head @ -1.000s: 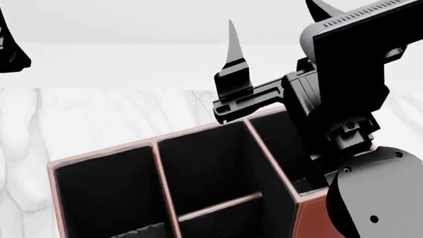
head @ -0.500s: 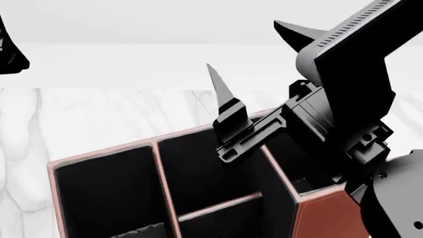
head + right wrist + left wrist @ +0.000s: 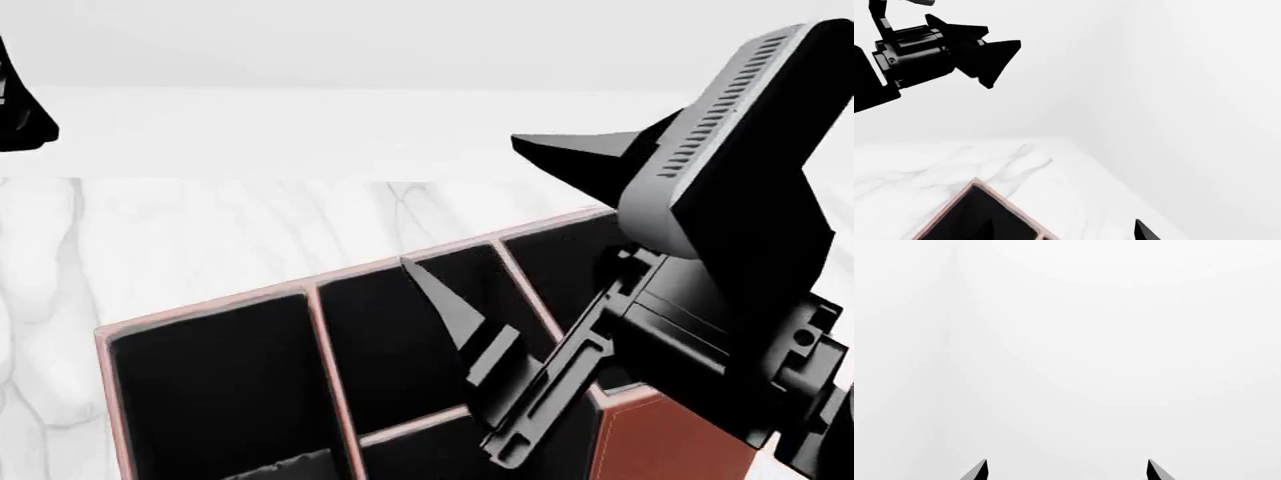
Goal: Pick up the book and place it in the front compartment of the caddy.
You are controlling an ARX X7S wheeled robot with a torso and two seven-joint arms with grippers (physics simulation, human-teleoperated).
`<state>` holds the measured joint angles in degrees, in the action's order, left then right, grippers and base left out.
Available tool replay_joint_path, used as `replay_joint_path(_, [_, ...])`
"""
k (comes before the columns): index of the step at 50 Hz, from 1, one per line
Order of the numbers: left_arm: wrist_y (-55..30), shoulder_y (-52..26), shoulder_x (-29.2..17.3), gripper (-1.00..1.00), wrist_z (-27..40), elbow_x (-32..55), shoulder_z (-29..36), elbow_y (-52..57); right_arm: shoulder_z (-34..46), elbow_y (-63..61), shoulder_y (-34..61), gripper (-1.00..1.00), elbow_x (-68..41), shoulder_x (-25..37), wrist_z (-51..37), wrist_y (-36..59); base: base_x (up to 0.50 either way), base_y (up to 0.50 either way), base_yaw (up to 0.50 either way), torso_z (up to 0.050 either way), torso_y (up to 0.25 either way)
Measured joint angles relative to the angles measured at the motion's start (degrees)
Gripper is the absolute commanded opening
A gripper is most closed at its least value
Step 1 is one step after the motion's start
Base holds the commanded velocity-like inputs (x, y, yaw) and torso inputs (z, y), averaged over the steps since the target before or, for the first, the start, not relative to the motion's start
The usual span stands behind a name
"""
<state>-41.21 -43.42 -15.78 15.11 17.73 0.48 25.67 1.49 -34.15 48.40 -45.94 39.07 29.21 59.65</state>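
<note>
Head view, right gripper (image 3: 467, 210) hiding caddy (image 3: 627, 440)

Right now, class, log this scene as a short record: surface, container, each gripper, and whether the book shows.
surface: white marble table
container: caddy, reddish-brown, black-lined cells split by thin partitions
right gripper: open, empty, above the caddy
left gripper: open, empty, facing blank white background
book: not clearly visible in any view

Right hand (image 3: 461, 210) spread wide, tilted; left hand (image 3: 1066, 471) spread, raised.
</note>
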Motion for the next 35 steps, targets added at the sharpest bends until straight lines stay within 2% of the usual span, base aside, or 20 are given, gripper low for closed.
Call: replay_joint_path(35, [0.63, 0.15, -0.48, 1.00, 0.70, 0.43, 0.50, -0.77, -1.73, -10.97, -5.62, 1.00, -12.93, 10.08, 9.47, 4.77, 0.00, 0.00, 0.00, 0.000, 0.000])
